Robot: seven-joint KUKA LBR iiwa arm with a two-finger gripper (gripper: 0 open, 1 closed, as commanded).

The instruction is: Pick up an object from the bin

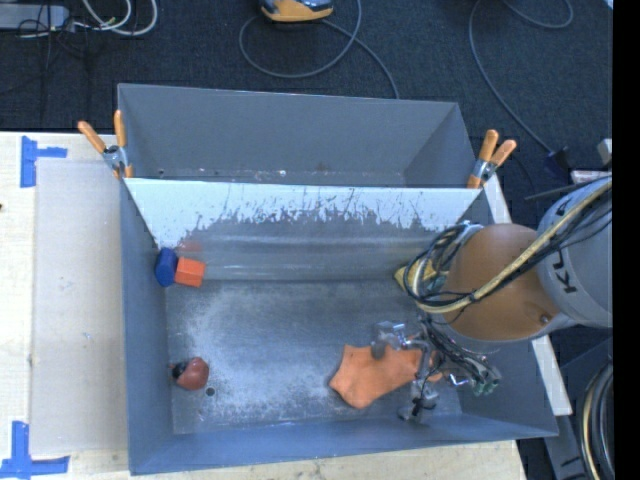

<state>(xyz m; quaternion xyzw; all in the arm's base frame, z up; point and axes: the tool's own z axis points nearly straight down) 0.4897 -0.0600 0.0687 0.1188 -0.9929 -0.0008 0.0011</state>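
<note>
My gripper [402, 373] is low in the bin's front right part, open. One finger [385, 339] stands behind and the other in front of the right end of a flat, floppy orange piece [365, 378]. That piece lies on the bin floor and spreads out to the left of the gripper. Its right end lies between the fingers, and I cannot tell whether they touch it.
A blue block [166, 266] and an orange block [189, 272] sit side by side against the left wall. A small reddish-brown ball [193, 373] with a dark bit beside it lies at the front left. The arm's orange cover and cables hang over the right side.
</note>
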